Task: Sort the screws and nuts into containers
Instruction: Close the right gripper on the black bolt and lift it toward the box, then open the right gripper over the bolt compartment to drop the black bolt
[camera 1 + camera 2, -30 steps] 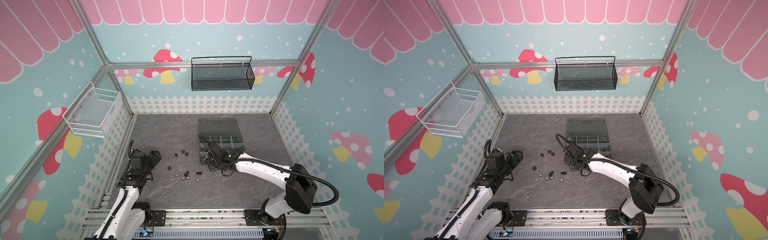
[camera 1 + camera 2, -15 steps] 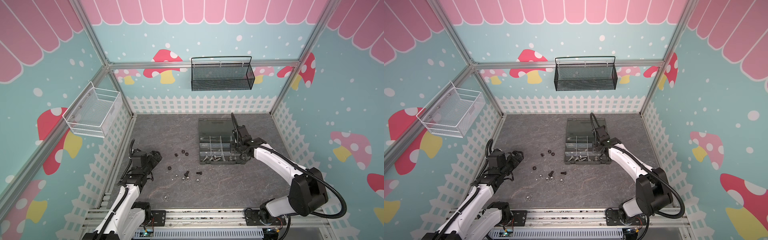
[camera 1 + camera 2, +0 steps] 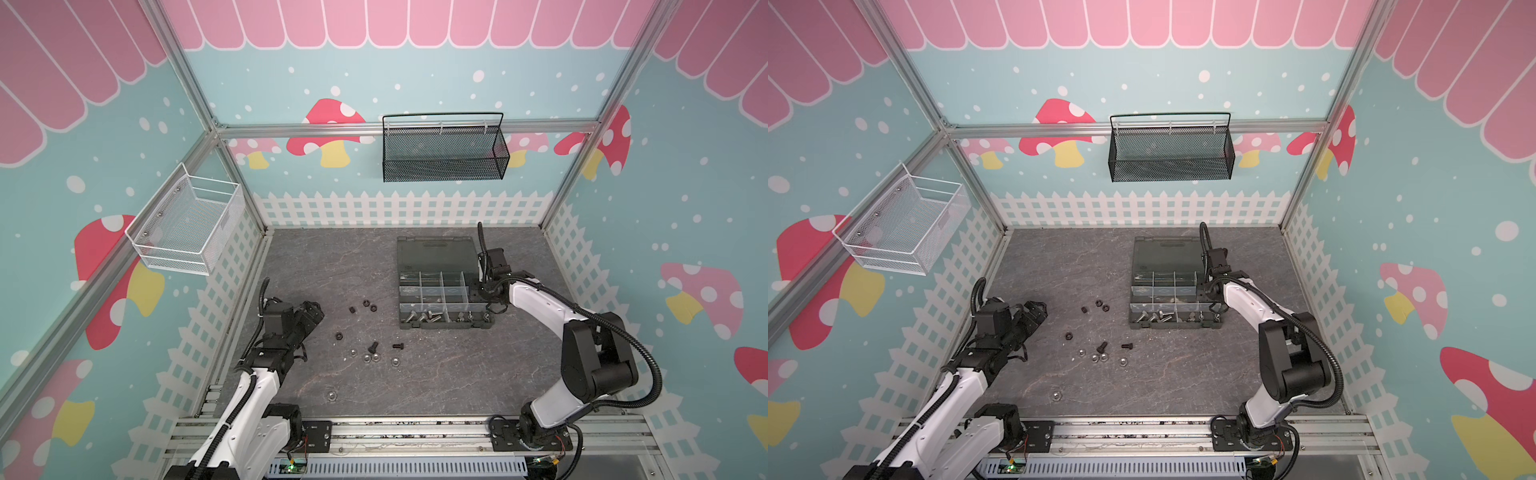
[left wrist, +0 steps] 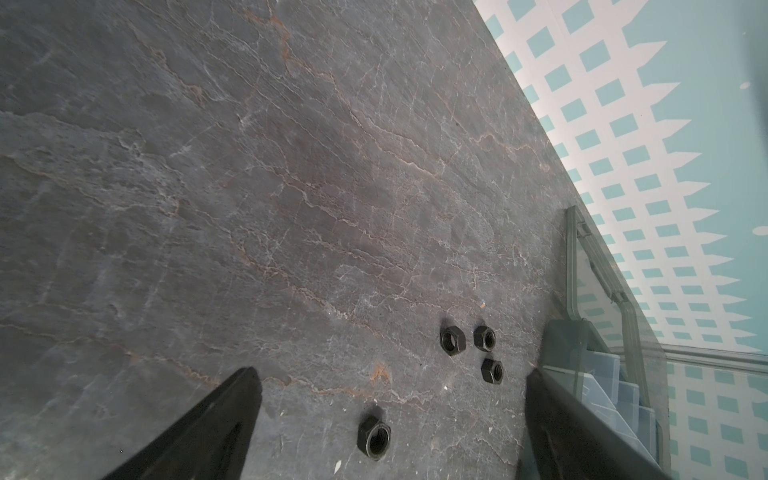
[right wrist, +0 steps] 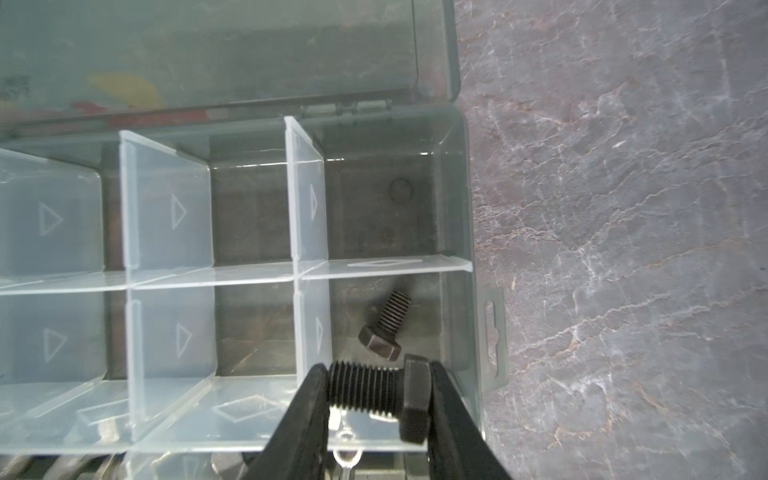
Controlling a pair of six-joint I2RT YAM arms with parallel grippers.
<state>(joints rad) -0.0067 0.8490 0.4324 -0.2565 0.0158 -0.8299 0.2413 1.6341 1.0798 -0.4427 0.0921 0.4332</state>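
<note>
Swung across the box (image 3: 436,253) in the last second, the right jaws are now held over its right end instead of its front left side. A held screw (image 5: 376,390), black, is gripped between them, thread tip against one jaw and head against the other. It is poised above the middle-row end compartment (image 5: 428,307), where a second screw (image 5: 384,328), also black, already lies. A release here is judged to be the step in hand, so that black screws are kept together. Silver screws (image 3: 424,318) are seen in the front row. The left jaws are spread wide, unmoved, low over the tabletop (image 3: 436,386) near black nuts (image 4: 453,340). Loose screws (image 3: 373,345) and silver nuts (image 3: 376,357) are left to be sorted.
</note>
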